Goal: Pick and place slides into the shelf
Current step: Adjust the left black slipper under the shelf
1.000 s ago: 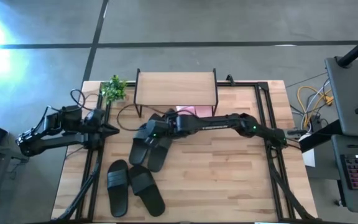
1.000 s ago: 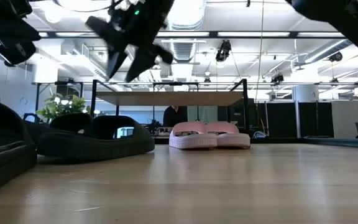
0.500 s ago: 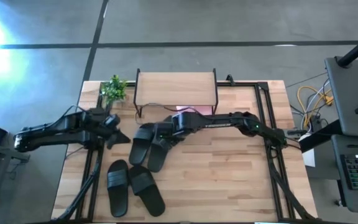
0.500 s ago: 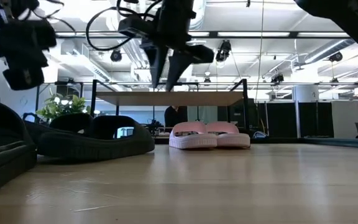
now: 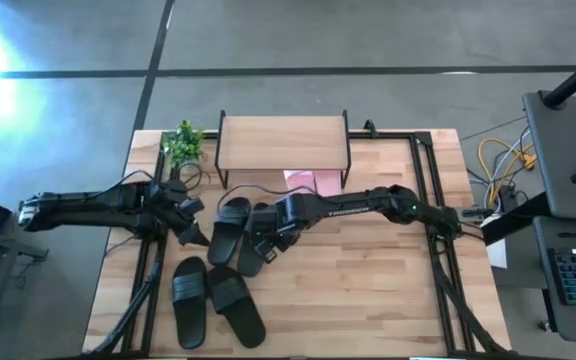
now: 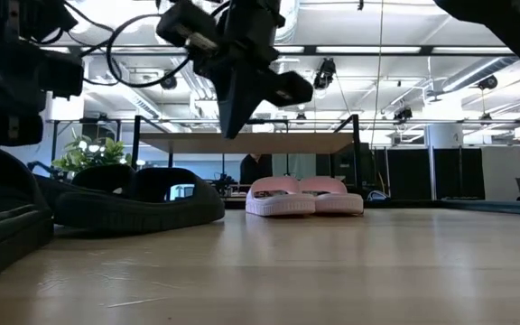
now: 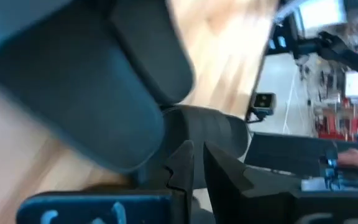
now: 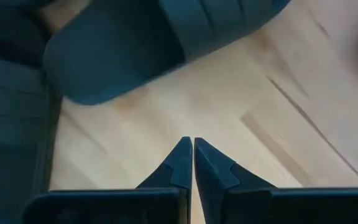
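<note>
The shelf [image 5: 283, 142] stands at the table's far side, and the light pink pair [image 5: 308, 180] rests under it on its soles; the pair also shows in the low view [image 6: 303, 196]. One black pair [image 5: 230, 228] lies at mid-table, soles down. A second black pair [image 5: 208, 300] lies near the front edge. My left gripper [image 5: 195, 233] hovers shut just left of the mid-table pair, with black slides in the left and middle of its wrist view. My right gripper [image 5: 266, 247] is shut and empty, pointing down above that pair's right slide [image 8: 154, 43].
A small green plant [image 5: 182, 142] stands left of the shelf. Black frame rails [image 5: 428, 200] run along the table's left and right sides. Bare wooden tabletop [image 5: 368, 290] lies at the near right.
My left gripper has gone toward the table's right and near edges, up to the mid-table black pair. My right gripper has drawn back from the shelf's front toward the near edge, over the same pair, and now points more steeply down. The slides have stayed where they were.
</note>
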Controlling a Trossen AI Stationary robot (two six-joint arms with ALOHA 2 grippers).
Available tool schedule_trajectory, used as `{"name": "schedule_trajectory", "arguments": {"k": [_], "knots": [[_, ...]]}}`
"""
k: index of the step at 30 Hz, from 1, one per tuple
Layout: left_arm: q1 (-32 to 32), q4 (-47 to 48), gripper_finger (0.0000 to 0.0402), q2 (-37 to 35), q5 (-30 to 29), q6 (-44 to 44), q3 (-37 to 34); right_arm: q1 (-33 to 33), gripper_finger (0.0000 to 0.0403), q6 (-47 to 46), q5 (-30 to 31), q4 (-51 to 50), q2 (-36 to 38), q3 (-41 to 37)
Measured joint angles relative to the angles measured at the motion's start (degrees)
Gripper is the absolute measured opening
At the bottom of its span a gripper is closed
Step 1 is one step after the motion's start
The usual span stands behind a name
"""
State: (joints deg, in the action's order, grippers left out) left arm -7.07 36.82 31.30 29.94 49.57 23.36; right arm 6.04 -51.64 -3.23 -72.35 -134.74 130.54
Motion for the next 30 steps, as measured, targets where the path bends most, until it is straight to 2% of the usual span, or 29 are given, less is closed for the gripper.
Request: {"name": "schedule_trajectory", "arguments": {"k": [2, 5, 9, 13, 17, 24, 27, 30], "knots": [[1.94, -5.64, 0.0021, 0.17, -2.75, -1.46, 0.47, 0.77, 0.0009, -1.96, 2.58, 1.18, 0.0, -0.65], [5.36, -13.57, 0.0021, -1.56, -12.7, -1.97, 1.01, 2.04, 0.0009, -4.84, 5.83, 1.28, 0.59, -0.65], [10.95, -21.65, 0.0021, -3.78, -18.87, -1.78, 0.76, 3.9, 0.0009, -7.58, 7.67, 1.4, 1.82, -0.61], [17.99, -22.13, 0.0021, -4.95, -25.63, 3.49, -0.17, 4.84, 0.0009, -9.53, 8.79, 1.94, 2.33, -0.61], [26.33, -18.81, 0.0021, -3.88, -29.59, 10.44, -0.32, 5.51, 0.0009, -10.54, 9.63, 2.05, 2.71, -0.61], [38.07, -12.8, 0.0021, 1.08, -31.43, 23.97, 0.04, 6.43, 0.0009, -11.59, 12.06, 2.01, 2.69, -0.61], [40.58, -7.7, 0.0021, 4.54, -33.09, 30.55, 0.2, 6.32, 0.0009, -12.92, 14.51, 1.9, 2.76, -0.61], [42.11, -8.53, 0.0021, 7.96, -33.2, 33.25, -0.02, 6.0, 0.0009, -13.48, 16.7, 1.9, 3.37, -0.61]]}}
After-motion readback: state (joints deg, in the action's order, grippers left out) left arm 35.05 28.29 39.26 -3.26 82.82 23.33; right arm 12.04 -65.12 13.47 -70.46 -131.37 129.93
